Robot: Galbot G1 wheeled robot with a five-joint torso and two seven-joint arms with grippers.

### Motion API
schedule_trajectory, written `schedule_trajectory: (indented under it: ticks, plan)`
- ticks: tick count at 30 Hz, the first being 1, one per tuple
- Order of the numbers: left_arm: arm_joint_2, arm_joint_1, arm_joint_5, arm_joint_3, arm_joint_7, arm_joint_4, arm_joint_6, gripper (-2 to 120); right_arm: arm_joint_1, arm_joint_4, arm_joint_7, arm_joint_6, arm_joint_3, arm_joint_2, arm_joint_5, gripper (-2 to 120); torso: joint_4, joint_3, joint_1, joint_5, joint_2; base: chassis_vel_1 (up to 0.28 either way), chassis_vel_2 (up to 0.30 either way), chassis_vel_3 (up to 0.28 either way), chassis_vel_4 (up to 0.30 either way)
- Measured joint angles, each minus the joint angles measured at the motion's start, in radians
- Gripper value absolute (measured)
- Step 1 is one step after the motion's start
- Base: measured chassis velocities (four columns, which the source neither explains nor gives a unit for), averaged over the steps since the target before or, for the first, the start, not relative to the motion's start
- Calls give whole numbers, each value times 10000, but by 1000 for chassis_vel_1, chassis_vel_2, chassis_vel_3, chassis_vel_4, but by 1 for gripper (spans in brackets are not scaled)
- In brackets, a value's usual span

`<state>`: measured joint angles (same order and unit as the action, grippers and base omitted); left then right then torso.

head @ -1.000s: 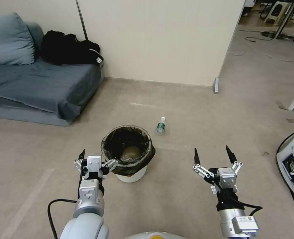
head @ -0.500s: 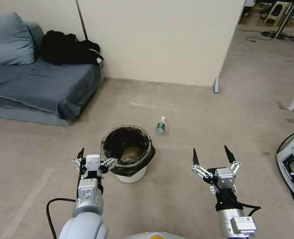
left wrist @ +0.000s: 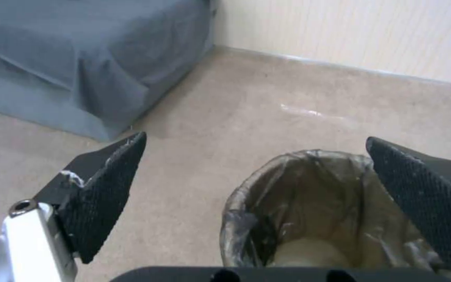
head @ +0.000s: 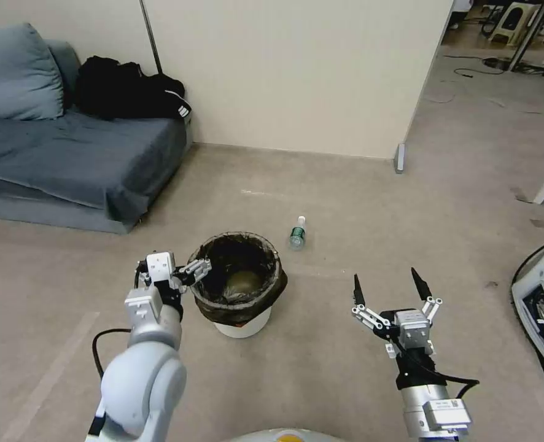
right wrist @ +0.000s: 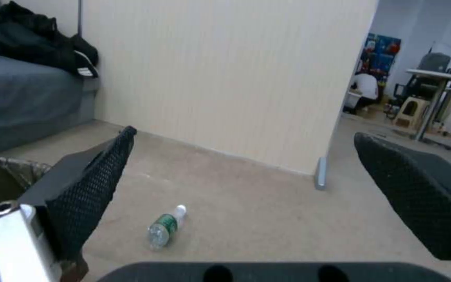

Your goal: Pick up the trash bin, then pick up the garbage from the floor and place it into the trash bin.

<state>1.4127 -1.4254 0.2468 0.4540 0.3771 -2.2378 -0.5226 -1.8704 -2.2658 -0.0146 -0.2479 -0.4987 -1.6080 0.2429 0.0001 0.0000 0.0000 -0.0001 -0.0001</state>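
On the floor ahead of the robot stands the trash bin (head: 238, 288), a small white bucket with a dark bag folded over its rim, and a plastic bottle (head: 297, 232) lies just beyond it. Beside the bin's rim hangs the left end effector (head: 172, 270), fingers spread wide and holding nothing; from the wrist, the bin (left wrist: 314, 211) sits toward one finger, not yet straddled. Off to the other side, well apart from the bin, hovers the right end effector (head: 387, 288), also wide open and empty. I reckon the bin is light and rigid, but its loose liner looks slippery, so pinching the rim wall through the bag seems best.
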Motion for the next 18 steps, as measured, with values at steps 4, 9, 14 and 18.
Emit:
schedule_trajectory:
  ticks: [4,9,14,18]
  plan:
    - [-172,435,160,-29,238,487,-60,100,52,49,-10,23,0,0,106,100,0,0,0,0,0,0,0,0,0]
    - [-306,988,430,-61,483,924,-325,100,68,86,-14,38,5,0,146,100,-1,0,0,0,0,0,0,0,0]
    - [-527,1537,686,-95,595,1300,-552,100,84,123,-14,49,10,0,167,100,-1,0,0,0,0,0,0,0,0]
    - [-687,1726,732,-117,600,1472,-562,100,110,196,-14,100,12,0,180,100,-1,1,1,1,0,0,0,0,0]
